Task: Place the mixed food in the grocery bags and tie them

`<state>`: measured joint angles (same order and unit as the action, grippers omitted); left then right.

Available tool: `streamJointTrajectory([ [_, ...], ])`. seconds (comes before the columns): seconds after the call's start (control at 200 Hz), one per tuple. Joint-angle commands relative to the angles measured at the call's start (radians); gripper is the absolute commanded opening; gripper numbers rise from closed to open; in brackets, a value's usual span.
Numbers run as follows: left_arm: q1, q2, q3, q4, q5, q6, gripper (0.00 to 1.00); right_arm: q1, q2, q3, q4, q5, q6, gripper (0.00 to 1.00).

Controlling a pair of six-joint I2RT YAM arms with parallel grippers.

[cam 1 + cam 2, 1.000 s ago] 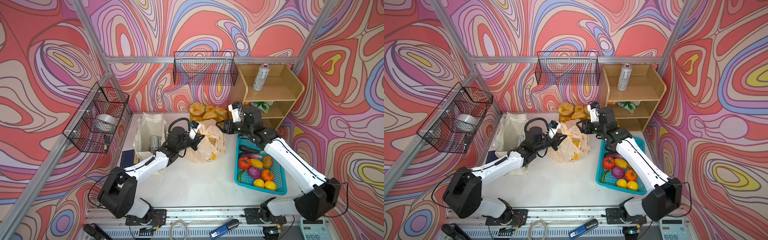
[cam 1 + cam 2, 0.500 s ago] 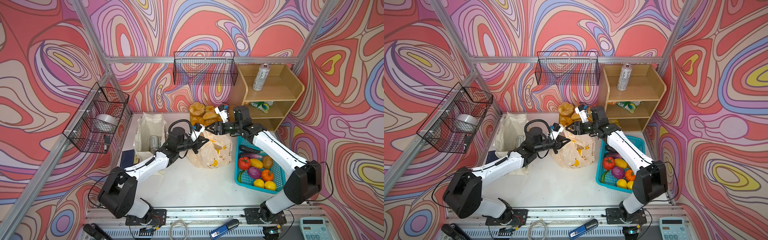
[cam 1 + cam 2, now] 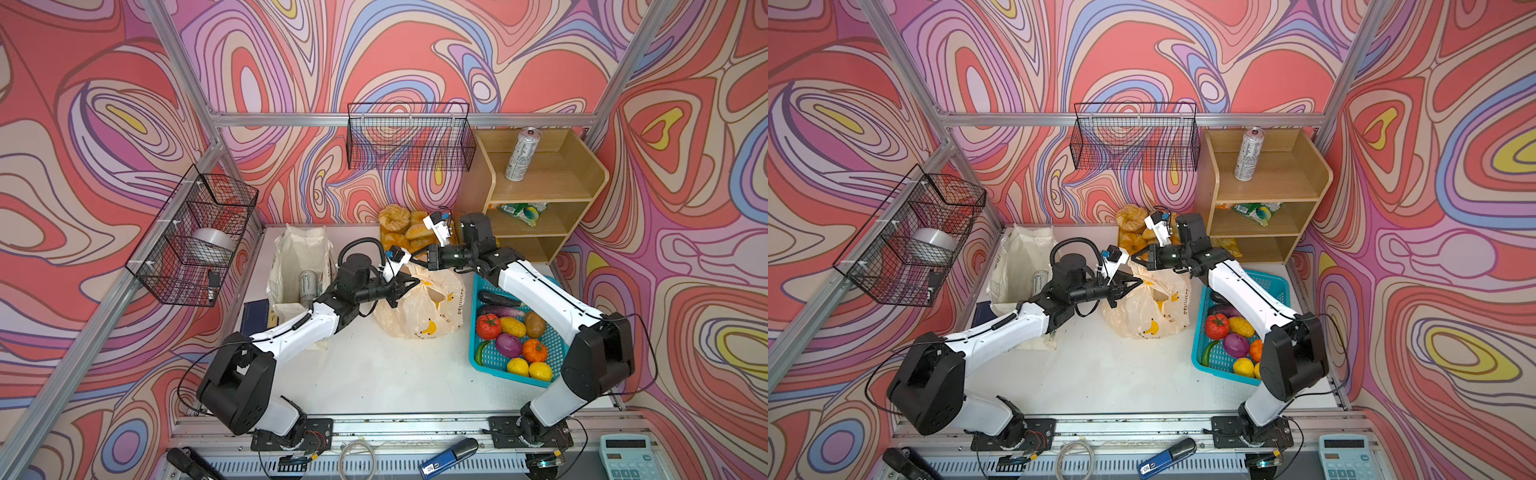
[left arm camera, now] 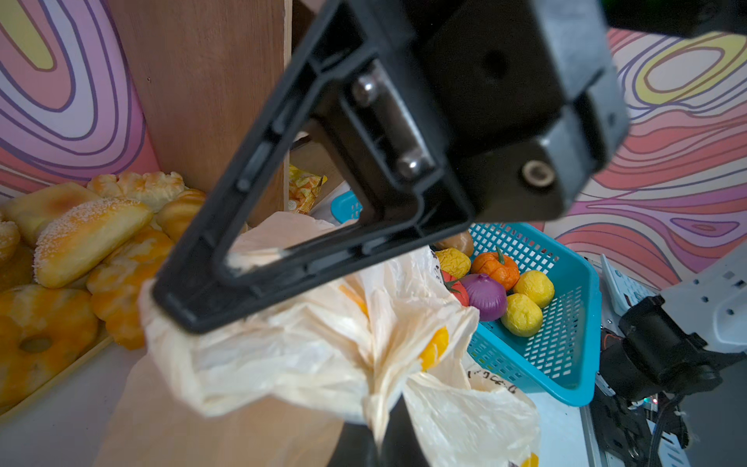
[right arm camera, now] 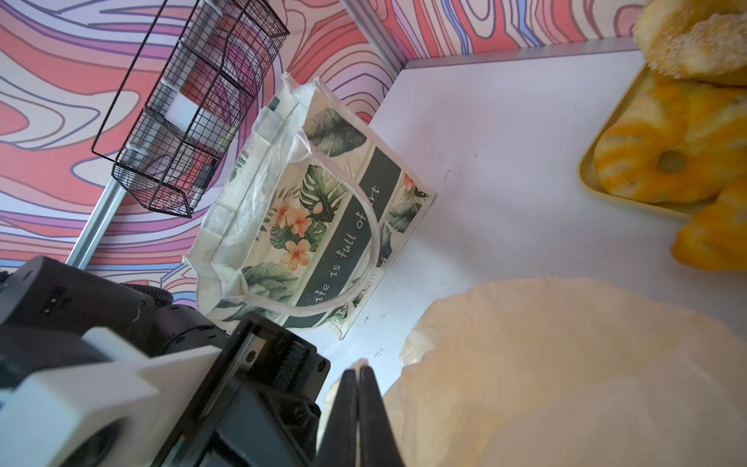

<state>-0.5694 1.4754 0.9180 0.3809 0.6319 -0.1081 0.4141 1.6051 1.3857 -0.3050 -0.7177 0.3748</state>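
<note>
The cream plastic bag [image 3: 419, 309] with banana prints stands mid-table. My left gripper [image 3: 413, 283] is shut on a bunched strip of its top edge [image 4: 376, 404]. My right gripper [image 5: 357, 370] is shut just behind it, with a sliver of the same bag's rim between its tips; it also shows in a top view [image 3: 1136, 259]. The cloth tote [image 3: 299, 266] stands open to the left with a drink can [image 3: 308, 284] inside. Another can [image 3: 521, 153] and a snack packet [image 3: 521, 212] are on the shelf. Lemons [image 3: 528, 369] and a cucumber [image 3: 496, 298] lie in the teal basket [image 3: 492, 359].
A tray of bread rolls [image 3: 401, 228] sits behind the bag, close to my right wrist. The wooden shelf [image 3: 582, 174] fills the back right corner. Wire baskets [image 3: 409, 137] hang on the back and left walls. A dark booklet [image 3: 255, 316] lies by the tote.
My right arm swung left from the shelf side to the bag's top and its jaws closed on the rim. The left gripper kept its hold, and the bag shifted slightly to the right.
</note>
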Motion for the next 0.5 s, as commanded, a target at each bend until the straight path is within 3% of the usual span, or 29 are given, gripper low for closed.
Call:
streamJointTrajectory([
  [0.0,0.025,0.026,0.032,-0.037,-0.053,-0.125,0.00,0.002,-0.111,-0.058,0.052,0.101,0.015,0.00],
  [0.13,0.070,0.073,0.078,-0.110,-0.064,-0.265,0.00,0.002,-0.213,-0.179,0.125,0.170,0.048,0.00],
  [0.245,0.085,0.089,0.068,-0.063,-0.059,-0.346,0.00,0.003,-0.279,-0.262,0.125,0.200,0.059,0.00],
  [0.496,0.086,0.137,0.124,-0.077,-0.012,-0.417,0.00,0.004,-0.323,-0.410,0.133,0.207,0.111,0.00],
])
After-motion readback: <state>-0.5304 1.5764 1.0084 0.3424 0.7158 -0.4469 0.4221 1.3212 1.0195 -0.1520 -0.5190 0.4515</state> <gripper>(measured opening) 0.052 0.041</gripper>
